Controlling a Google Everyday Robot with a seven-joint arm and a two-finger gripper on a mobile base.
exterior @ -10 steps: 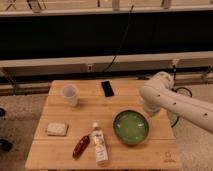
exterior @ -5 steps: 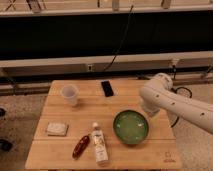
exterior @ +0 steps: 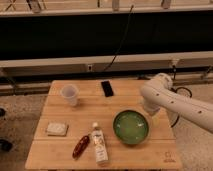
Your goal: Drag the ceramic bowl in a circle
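- Little had visibly shifted since the earlier frames: the glossy green, round ceramic bowl [exterior: 131,127] kept its place and the white robot arm [exterior: 170,100] came down slightly.
- Camera view: the bowl sat upright, mouth upward, round with no long axis, on the front right of the light wooden table [exterior: 60,112].
- The gripper [exterior: 153,118] hung just beside the bowl's right rim. Whether it was open, or held anything, could not be told.
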